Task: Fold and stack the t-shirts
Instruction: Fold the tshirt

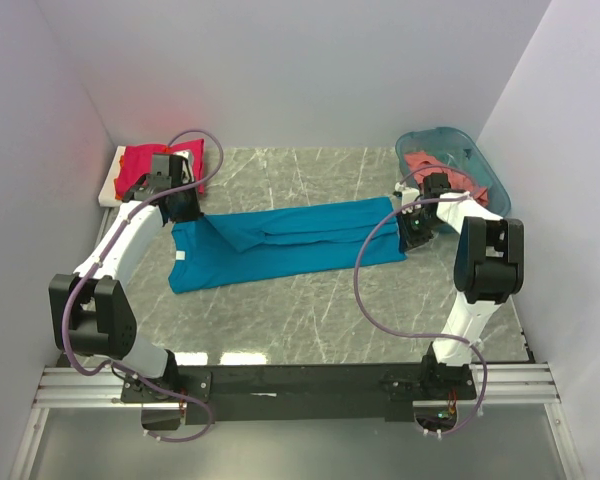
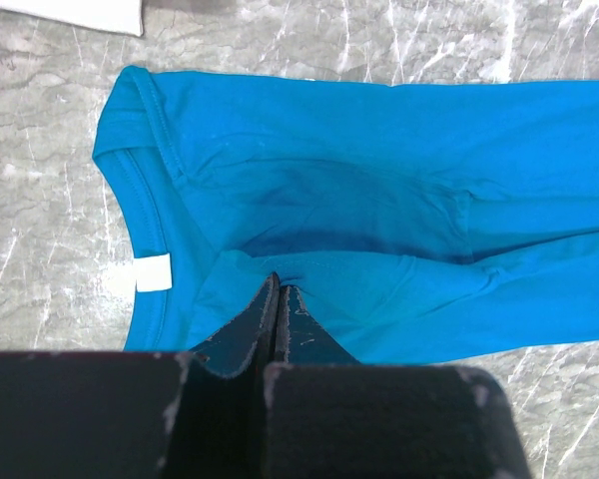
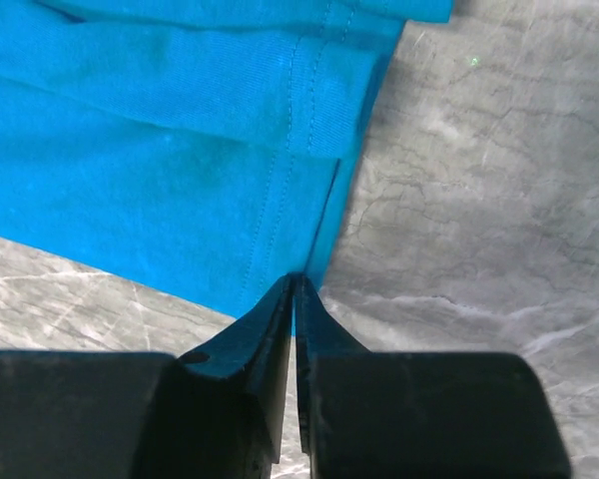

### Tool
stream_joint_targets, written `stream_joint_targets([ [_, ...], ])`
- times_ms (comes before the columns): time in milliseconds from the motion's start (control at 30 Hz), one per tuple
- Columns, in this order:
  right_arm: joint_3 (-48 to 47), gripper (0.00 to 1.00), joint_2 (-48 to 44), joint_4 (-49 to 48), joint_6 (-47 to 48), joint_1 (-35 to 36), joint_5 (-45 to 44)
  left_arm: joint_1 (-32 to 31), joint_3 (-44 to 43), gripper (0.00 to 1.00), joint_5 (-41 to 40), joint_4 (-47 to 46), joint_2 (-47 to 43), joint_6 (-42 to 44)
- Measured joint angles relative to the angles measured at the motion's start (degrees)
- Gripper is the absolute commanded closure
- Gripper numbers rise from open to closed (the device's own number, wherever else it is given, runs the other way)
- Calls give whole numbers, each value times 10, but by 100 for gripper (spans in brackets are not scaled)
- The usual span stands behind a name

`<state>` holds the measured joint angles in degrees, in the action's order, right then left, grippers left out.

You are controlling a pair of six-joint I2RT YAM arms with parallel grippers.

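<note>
Both arms stretch up the frame, left gripper (image 1: 185, 205) at upper left, right gripper (image 1: 415, 228) at upper right, jaws pressed together.

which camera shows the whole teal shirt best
The top external view: the teal shirt lies there full length, folded lengthwise. The left wrist view shows only its collar end with the white label; the right wrist view only a hem corner.

Teal t-shirt (image 1: 280, 245) is matt cloth, table (image 1: 310, 310) smooth, marbled.
</note>
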<state>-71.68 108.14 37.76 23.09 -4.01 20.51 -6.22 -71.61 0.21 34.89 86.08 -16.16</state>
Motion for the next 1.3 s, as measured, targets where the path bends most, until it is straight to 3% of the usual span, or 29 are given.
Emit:
stream_joint_targets([
  [233,17,100,-23,-11,2,-1,-1,0,0,100,0,0,-5,0],
  [500,73,99,-103,-12,19,-18,-1,0,21,99,0,0,-51,-1],
  [600,86,68,-109,-13,23,-22,-1,0,33,100,0,0,-65,-2],
  [733,85,59,-98,-16,20,-24,10,0,41,100,0,0,-69,-2],
  [1167,22,64,-5,-21,-4,-17,38,1,42,100,2,1,-69,-2],
  [1300,21,75,-3,-22,-7,-16,38,2,42,100,3,1,-69,-2],
])
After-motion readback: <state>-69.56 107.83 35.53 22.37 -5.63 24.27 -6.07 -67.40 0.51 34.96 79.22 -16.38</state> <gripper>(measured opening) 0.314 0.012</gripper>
